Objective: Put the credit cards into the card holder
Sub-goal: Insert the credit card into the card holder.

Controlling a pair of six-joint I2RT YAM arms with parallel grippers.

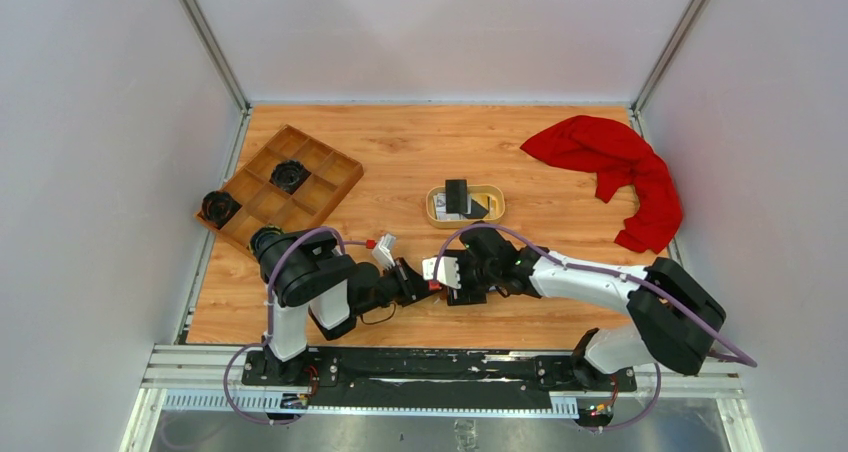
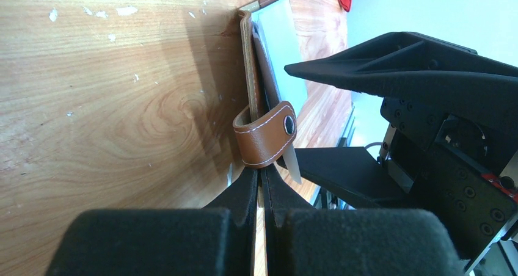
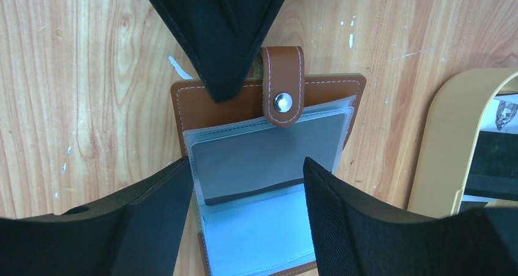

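- One card holder [image 3: 324,88] is open, clenched at its top edge by my left gripper [image 2: 261,175].
- My right gripper [image 3: 247,178] stands released, its fingers [image 3: 146,221] flanking the holder.

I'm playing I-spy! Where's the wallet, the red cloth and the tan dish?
wallet [image 3: 262,157], right wrist view, on its grey pocket.
red cloth [image 1: 610,157], top view, on its middle.
tan dish [image 1: 466,225], top view, on its near rim.

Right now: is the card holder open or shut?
Open. In the right wrist view the card holder is spread, with its clear inner pockets exposed.
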